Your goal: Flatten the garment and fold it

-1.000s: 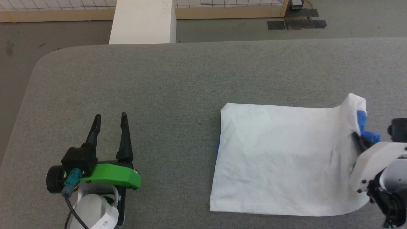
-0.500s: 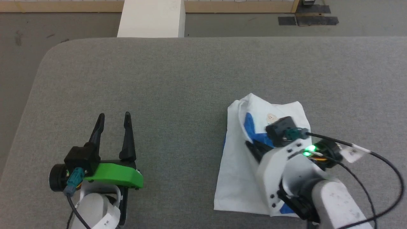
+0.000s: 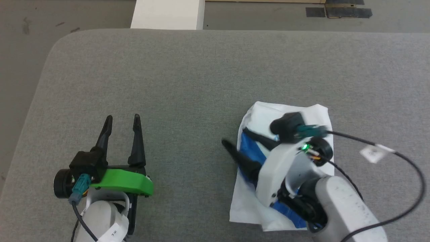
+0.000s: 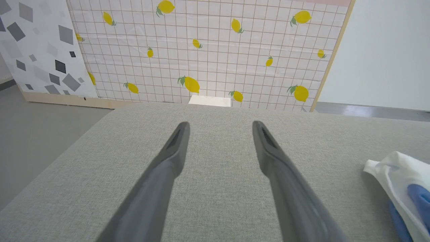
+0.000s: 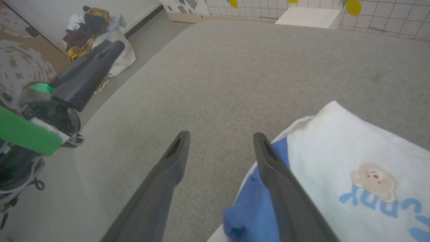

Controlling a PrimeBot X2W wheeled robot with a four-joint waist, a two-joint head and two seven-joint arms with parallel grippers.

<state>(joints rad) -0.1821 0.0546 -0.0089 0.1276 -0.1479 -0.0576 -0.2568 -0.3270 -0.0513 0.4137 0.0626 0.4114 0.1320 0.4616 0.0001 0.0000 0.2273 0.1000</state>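
Since a second ago the garment (image 3: 262, 112) has been brought over from a wide flat spread into a narrower fold. The fingers of the right gripper (image 3: 234, 136), then pinched on its edge, are now spread wide and hold nothing. The fold lies on the near right part of the bench (image 3: 188, 74), with a blue sleeve (image 5: 252, 208) shown at its left edge and the bear print (image 5: 371, 179) uppermost. One right finger is over the sleeve, the other over bare bench. The fingers of the left gripper (image 3: 123, 117) are likewise wide and empty, well apart from the fold, with bare bench between. Clothes (image 5: 87, 27) are heaped in what seems a pale bag (image 5: 124, 57) on the floor (image 3: 20, 67). A lemon-patterned panel (image 4: 208, 50) is seen behind.
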